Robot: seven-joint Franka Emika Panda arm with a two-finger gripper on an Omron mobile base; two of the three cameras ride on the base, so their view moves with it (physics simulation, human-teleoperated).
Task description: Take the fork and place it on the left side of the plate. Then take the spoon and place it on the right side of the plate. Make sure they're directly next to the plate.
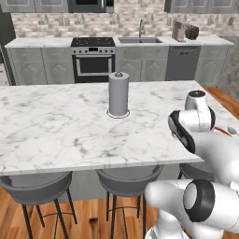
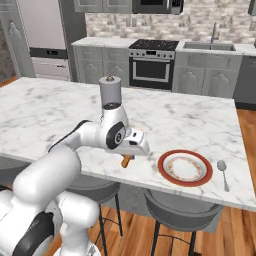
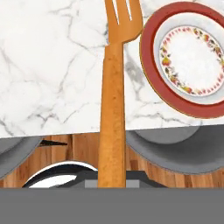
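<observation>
My gripper (image 2: 131,155) is shut on the handle of the orange fork (image 3: 112,100), low over the marble island near its front edge. The fork's tines point away over the counter, and its handle end (image 2: 126,161) sticks out below the hand. The red-rimmed plate (image 2: 162,169) lies on the counter just right of the fork; in the hand view its rim (image 3: 147,57) sits close beside the tines. The grey spoon (image 2: 223,172) lies right of the plate, a small gap away, and shows past my arm (image 1: 232,131).
A grey paper-towel roll (image 1: 118,93) (image 2: 110,92) stands upright mid-island, behind the hand. Grey stools (image 2: 182,210) (image 3: 175,151) are tucked under the island's front edge. A stove and a sink line the back wall.
</observation>
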